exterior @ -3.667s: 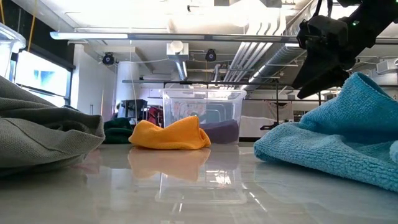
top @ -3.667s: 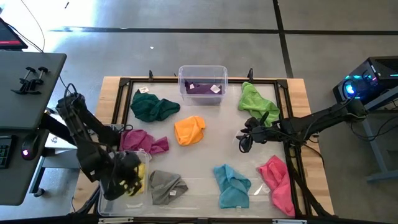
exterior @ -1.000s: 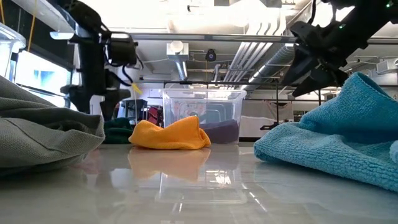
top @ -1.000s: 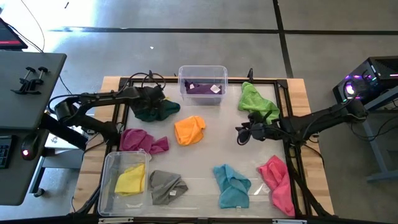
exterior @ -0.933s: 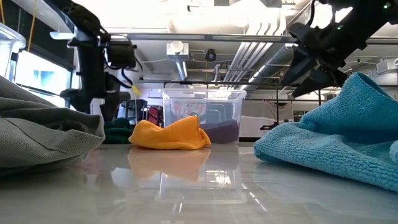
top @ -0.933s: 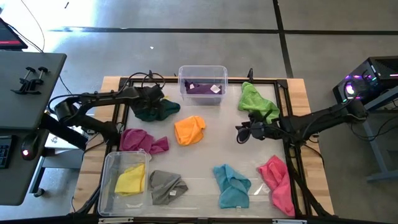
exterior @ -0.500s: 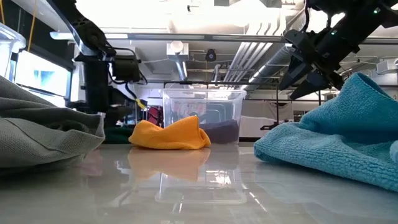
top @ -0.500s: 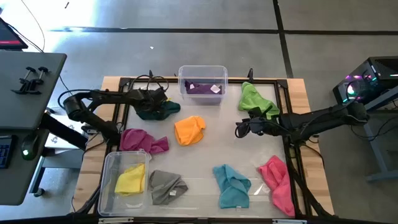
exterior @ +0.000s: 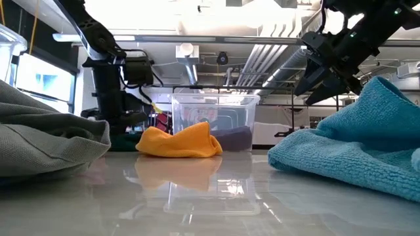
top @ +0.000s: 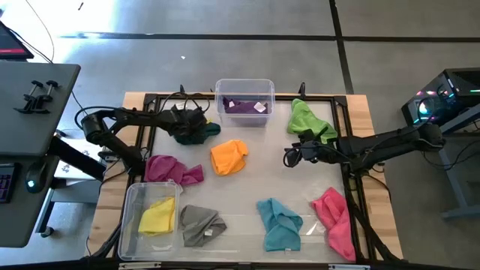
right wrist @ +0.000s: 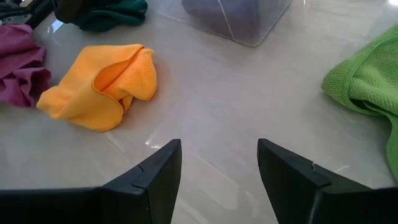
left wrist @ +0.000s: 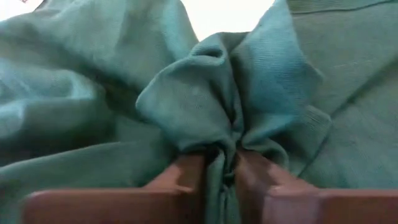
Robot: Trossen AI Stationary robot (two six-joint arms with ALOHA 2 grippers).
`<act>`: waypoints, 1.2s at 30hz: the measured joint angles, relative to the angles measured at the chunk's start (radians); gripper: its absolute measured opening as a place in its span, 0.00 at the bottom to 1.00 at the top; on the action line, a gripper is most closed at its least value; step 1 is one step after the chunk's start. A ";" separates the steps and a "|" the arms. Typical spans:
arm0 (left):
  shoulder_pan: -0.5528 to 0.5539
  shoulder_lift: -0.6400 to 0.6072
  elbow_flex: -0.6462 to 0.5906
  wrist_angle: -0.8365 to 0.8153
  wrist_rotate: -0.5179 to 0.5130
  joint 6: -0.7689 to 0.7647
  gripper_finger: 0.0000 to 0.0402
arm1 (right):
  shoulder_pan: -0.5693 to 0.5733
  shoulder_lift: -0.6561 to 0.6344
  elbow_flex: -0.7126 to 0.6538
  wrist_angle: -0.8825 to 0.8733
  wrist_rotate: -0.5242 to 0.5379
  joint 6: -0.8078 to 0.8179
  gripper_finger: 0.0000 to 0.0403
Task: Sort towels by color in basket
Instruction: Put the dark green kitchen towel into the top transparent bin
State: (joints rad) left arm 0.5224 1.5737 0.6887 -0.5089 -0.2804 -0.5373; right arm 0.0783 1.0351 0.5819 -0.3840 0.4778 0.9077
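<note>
The dark green towel (top: 199, 132) lies bunched at the table's far left, and my left gripper (top: 185, 122) is shut on it. It fills the left wrist view (left wrist: 93, 81). My right gripper (top: 288, 157) is open and empty above the table, between the orange towel (top: 229, 156) and the lime towel (top: 309, 121). Its fingers (right wrist: 155, 177) stand wide apart. The purple towel (top: 244, 106) lies in the far clear bin (top: 244, 82). The yellow towel (top: 157, 217) lies in the near left clear bin (top: 129, 225). My left gripper pinches a gathered fold (left wrist: 219, 134) of the dark green towel between its two fingers (left wrist: 183, 174), several layers bunched together. The arm comes from the table's left, slanting down. In the low view the towel's lower part (exterior: 121, 139) rests on the table.
The magenta (top: 171, 169), grey (top: 201, 225), cyan (top: 280, 223) and pink (top: 334, 214) towels lie loose on the glossy table. Bare table shows in the middle between the orange and cyan towels. A dark frame (top: 150, 97) runs round the table's edge.
My left gripper has gone down onto the dark green towel and a long way toward the table's far side. The towel's left part has drawn in toward the gripper and the cloth is more bunched than before. The other towels lie as they were.
</note>
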 joint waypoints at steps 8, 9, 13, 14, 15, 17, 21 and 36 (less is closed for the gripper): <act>0.000 -0.110 0.045 -0.189 0.016 0.004 0.04 | 0.000 0.000 0.000 0.000 -0.046 -0.045 0.51; 0.004 -0.131 0.059 -0.203 0.004 0.007 0.03 | 0.000 0.000 0.000 0.000 -0.049 -0.045 0.51; 0.015 -0.201 0.099 -0.320 -0.031 0.011 0.02 | 0.000 0.000 0.000 0.000 -0.051 -0.046 0.51; 0.014 -0.219 0.114 -0.334 -0.035 0.011 0.02 | 0.000 0.000 0.000 0.000 -0.051 -0.052 0.51; 0.014 -0.238 0.131 -0.335 -0.041 0.012 0.02 | 0.000 0.000 0.000 0.000 -0.050 -0.056 0.51; 0.013 -0.274 0.160 -0.352 -0.043 0.020 0.02 | 0.000 0.000 0.000 0.000 -0.050 -0.074 0.51; -0.005 -0.327 0.246 -0.356 -0.063 0.059 0.02 | 0.000 0.000 0.000 0.000 -0.045 -0.080 0.51; -0.077 -0.308 0.705 -0.353 -0.262 0.199 0.01 | 0.000 0.000 0.000 -0.001 -0.043 -0.082 0.51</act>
State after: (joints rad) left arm 0.4450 1.2657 1.3942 -0.8620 -0.5419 -0.3382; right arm 0.0784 1.0350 0.5819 -0.3849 0.4351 0.8257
